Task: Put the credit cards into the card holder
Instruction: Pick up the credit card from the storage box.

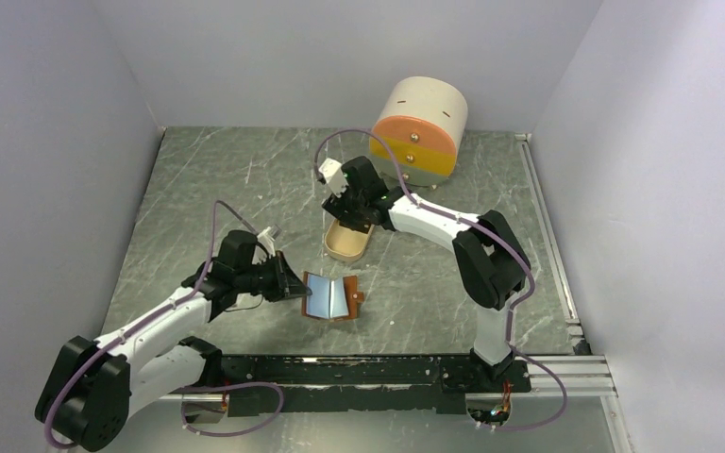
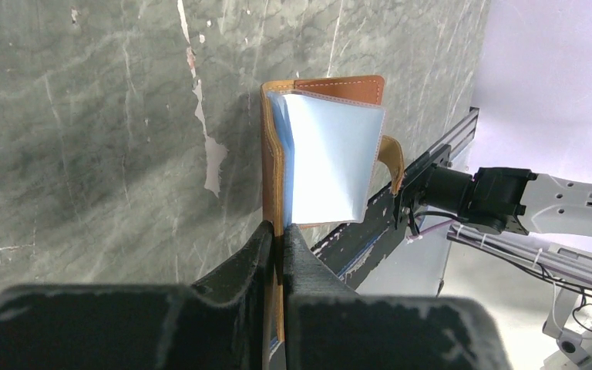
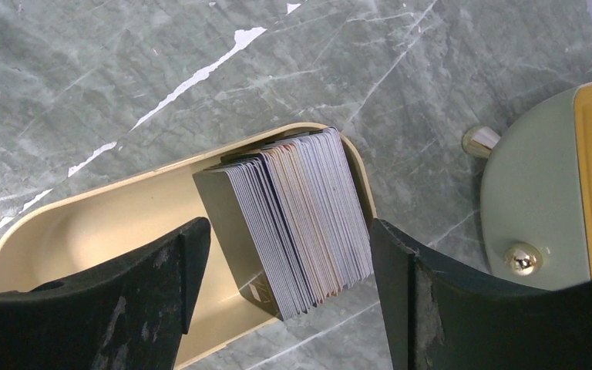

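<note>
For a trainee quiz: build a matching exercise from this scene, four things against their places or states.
Things:
1. card holder
2. cards
3. drawer box
4. right gripper

Places or states:
a. open, over the tray
b. stacked on edge in the tray
c. pinched by the shut left gripper
d. at the table's far edge

Pairs: 1-c, 2-b, 3-d, 4-a

card holder (image 2: 339, 89) end behind gripper (image 2: 280, 233)
</note>
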`<act>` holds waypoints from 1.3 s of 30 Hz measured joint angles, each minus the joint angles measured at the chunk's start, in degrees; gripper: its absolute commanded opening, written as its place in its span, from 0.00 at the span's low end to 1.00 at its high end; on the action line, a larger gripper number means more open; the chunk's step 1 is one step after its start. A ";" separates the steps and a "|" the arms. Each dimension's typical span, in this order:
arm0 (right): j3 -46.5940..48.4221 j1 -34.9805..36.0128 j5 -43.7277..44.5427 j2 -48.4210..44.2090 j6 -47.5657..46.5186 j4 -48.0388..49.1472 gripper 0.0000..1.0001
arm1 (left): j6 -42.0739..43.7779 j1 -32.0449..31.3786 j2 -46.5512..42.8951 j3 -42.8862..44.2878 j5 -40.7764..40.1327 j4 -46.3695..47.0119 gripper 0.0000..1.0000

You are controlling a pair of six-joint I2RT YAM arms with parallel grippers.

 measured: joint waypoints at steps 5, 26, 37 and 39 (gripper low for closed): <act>0.00 0.00 1.57 0.55 -1.22 0.04 0.83 | -0.63 0.00 -0.98 -0.85 0.00 0.02 0.09; -0.85 0.04 3.45 3.76 -5.11 1.03 0.85 | -2.56 0.00 -3.45 -3.26 0.09 0.28 0.09; -0.79 0.66 4.52 4.28 -5.49 1.66 0.78 | -2.75 0.00 -4.61 -3.78 0.11 -0.20 0.09; -0.79 0.74 4.81 4.28 -5.46 1.68 0.78 | -3.10 0.00 -4.98 -4.09 0.15 0.07 0.09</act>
